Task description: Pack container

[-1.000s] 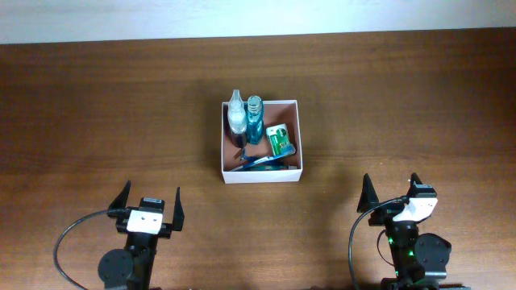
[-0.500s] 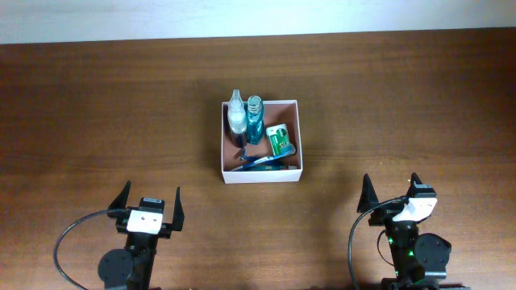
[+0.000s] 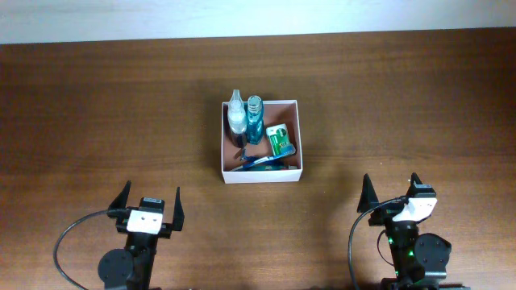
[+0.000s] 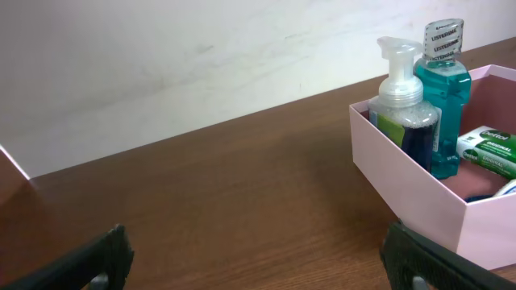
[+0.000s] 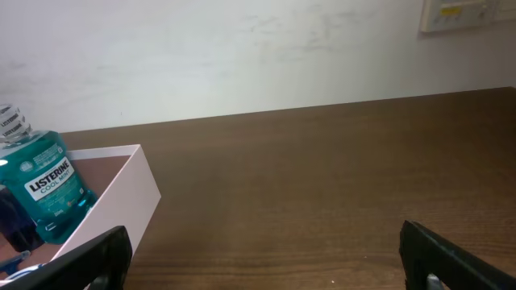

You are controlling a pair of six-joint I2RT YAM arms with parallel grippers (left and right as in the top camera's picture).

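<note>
The container [image 3: 261, 176] sits on the wooden table [image 3: 97, 105] near its middle, well ahead of both arms and about midway between them. Its outer walls are pale pink and its inside reddish-brown. In the back left corner a clear pump bottle [image 3: 236, 121] with dark liquid stands upright, and just beside it, to its right, stands a teal mouthwash bottle [image 3: 255, 119]. The right wrist view shows its label reading "LISTERINE COOL", with a third word below too small to make out. The left wrist view shows "LISTERINE" printed on the seal around the cap. A green-and-white packet [image 3: 280, 140] lies flat on the right side of the box; the writing on it is too small to read with certainty. A blue item [image 3: 258, 162] lies along the front wall, but what it is cannot be told. The left gripper [image 3: 152, 193] is held level above the near edge of the table, its fingers spread wide and holding nothing. The right gripper [image 3: 390, 181] does the same on its side, wide open and empty. On the pale wall [image 5: 242, 48] behind the table is a wall plate [image 5: 463, 12] with a yellow sticker whose text is illegible.
</note>
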